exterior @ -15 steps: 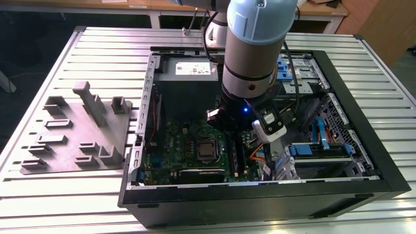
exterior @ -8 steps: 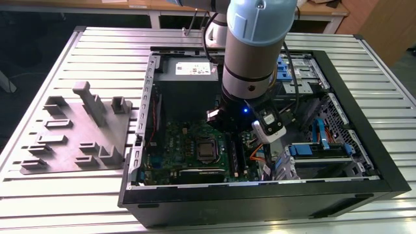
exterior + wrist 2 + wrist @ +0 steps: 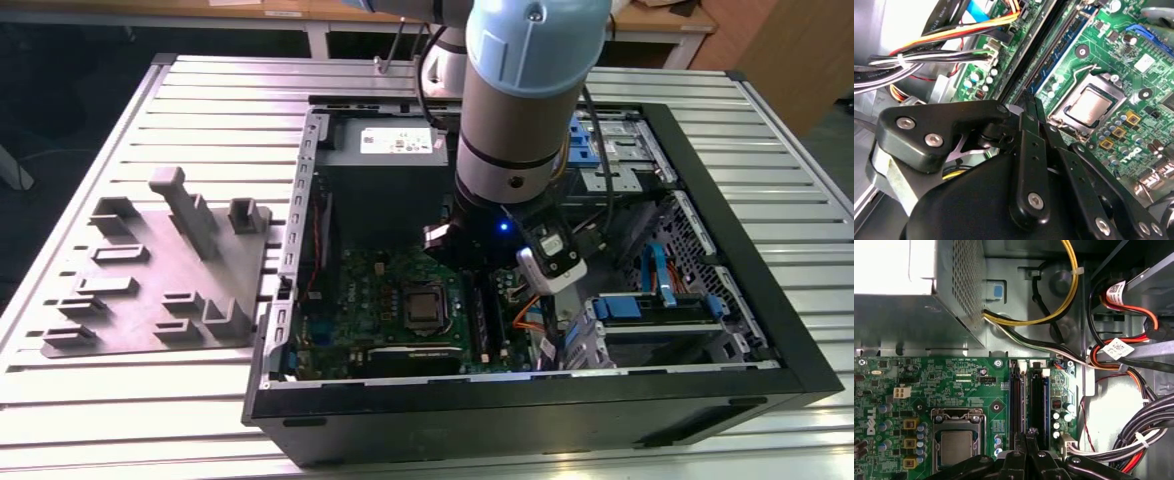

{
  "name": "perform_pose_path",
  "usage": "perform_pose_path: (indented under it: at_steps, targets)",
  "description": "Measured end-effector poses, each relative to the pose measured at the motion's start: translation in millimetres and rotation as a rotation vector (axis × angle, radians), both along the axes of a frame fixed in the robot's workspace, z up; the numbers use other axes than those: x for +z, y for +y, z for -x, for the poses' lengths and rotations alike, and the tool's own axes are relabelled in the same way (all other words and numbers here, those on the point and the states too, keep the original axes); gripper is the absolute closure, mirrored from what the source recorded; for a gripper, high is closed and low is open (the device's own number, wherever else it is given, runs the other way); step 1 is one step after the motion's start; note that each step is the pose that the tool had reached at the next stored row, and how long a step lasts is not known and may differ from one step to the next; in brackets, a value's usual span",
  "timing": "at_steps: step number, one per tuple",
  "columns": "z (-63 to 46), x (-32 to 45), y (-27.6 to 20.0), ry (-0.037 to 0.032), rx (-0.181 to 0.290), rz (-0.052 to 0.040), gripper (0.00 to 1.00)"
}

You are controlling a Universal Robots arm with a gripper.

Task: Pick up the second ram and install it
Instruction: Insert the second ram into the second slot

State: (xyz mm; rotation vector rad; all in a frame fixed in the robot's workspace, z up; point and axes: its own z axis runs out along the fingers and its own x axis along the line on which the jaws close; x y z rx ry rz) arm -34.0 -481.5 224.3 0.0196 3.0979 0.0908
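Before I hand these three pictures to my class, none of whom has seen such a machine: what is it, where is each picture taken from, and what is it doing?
It is a robot arm reaching down into an open computer case, which lies on a slatted metal table. The exterior view comes from a camera off the arm. Both wrist views come from cameras riding on the arm, looking past its black gripper at the green motherboard.

The gripper's fingers are pressed together above the long black memory slots, next to the silver processor socket. I cannot make out a memory stick between them.

On the exterior view's left, a grey tray with raised blocks lies on the table.
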Motion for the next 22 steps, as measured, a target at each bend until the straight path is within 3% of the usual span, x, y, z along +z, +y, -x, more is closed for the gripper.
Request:
perform_pose_path:
  at_steps: [22]
  targets:
    - [0.0,-6.5,-0.2,0.0001,0.0,0.0,0.89]
